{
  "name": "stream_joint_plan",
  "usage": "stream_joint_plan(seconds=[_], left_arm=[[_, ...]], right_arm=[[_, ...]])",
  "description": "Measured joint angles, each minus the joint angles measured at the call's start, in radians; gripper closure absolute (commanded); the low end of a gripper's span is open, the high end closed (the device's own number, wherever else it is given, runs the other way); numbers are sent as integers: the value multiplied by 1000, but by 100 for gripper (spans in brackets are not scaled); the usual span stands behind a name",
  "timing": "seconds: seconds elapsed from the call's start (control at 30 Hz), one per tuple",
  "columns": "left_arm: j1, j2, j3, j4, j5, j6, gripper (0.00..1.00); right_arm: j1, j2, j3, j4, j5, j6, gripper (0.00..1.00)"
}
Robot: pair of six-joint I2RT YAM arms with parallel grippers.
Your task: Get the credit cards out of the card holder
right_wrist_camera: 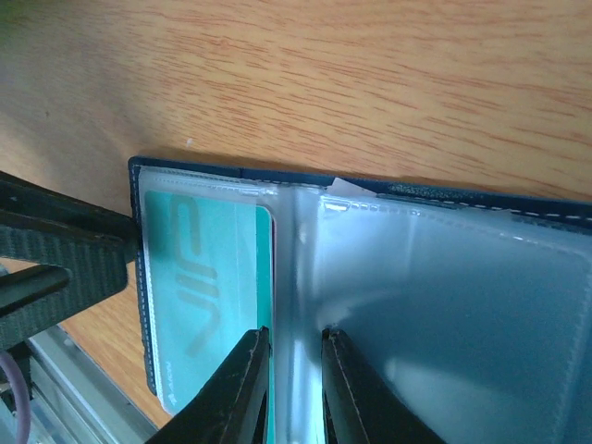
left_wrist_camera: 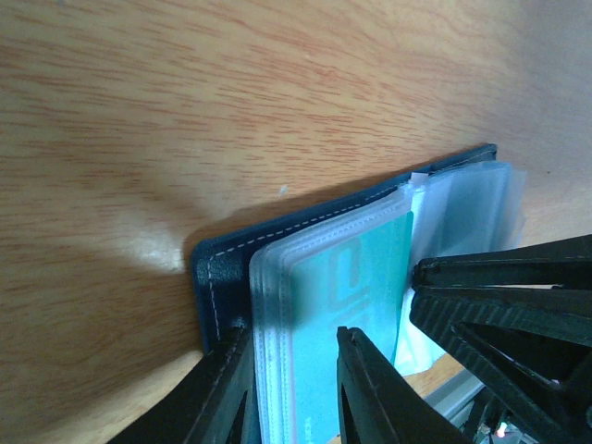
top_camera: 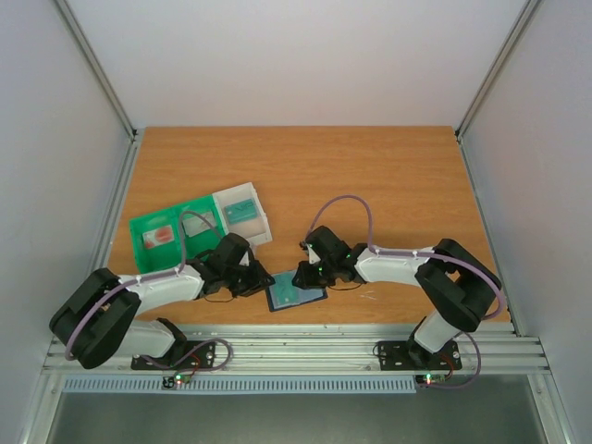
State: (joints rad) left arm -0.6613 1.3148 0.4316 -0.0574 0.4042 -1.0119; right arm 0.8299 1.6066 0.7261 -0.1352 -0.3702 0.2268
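The card holder [top_camera: 296, 298] lies open near the table's front edge, its navy cover [left_wrist_camera: 222, 264] underneath and its clear sleeves facing up. A teal credit card [right_wrist_camera: 199, 277] marked VIP sits inside the left sleeve [left_wrist_camera: 351, 277]. My left gripper [left_wrist_camera: 294, 329] straddles that half's outer edge, with one finger outside the cover and the other on top of the sleeve stack, closing on it. My right gripper [right_wrist_camera: 295, 331] is pinched narrowly on the clear sleeve fold at the holder's spine [right_wrist_camera: 305, 277]. Both grippers meet over the holder, left [top_camera: 262, 282] and right [top_camera: 302, 277].
A green bin [top_camera: 139, 227] at the left holds a pale card with a red mark [top_camera: 160, 235]. The white bin [top_camera: 263, 222] beside it holds a teal card [top_camera: 242, 212]. The table's metal front rail [top_camera: 296, 347] runs just in front of the holder.
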Motion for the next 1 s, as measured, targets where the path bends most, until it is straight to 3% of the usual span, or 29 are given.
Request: stream_joint_plan(seconds=[0.6, 1.0], left_arm=[[1, 8, 4, -42, -36, 19, 83], [1, 7, 9, -59, -43, 30, 84]], right_arm=[[-6, 2, -17, 48, -63, -2, 83], [-6, 8, -10, 40, -101, 0, 84]])
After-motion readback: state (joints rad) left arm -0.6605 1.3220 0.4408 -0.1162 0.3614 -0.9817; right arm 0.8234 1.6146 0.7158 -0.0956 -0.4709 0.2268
